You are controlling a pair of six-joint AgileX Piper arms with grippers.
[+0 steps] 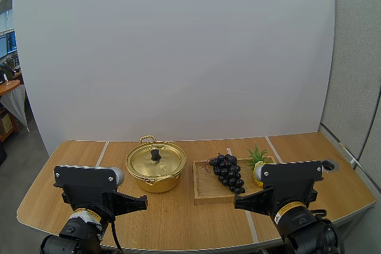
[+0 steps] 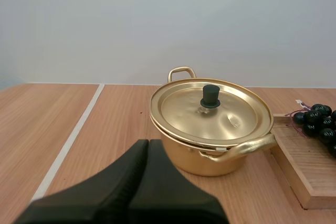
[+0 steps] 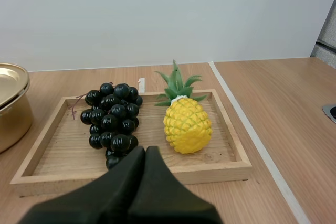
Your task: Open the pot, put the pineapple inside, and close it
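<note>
A gold pot [image 1: 155, 171] [image 2: 212, 129] stands on the table with its lid [image 2: 210, 109] on, a black knob [image 2: 210, 96] in the lid's middle. To its right a wooden tray [image 1: 205, 190] [image 3: 63, 153] holds a small yellow pineapple [image 3: 187, 124] [image 1: 257, 157] with green leaves and a bunch of dark grapes [image 3: 112, 116] [image 1: 227, 171]. My left gripper [image 2: 148, 150] is shut on nothing, short of the pot's near side. My right gripper [image 3: 145, 157] is shut too, at the tray's near rim between grapes and pineapple.
Pale seams [image 2: 68, 142] [image 3: 252, 129] run front to back across the wooden table. A round metal grommet [image 1: 329, 165] sits near the table's right edge. Bare wood lies left of the pot and right of the tray.
</note>
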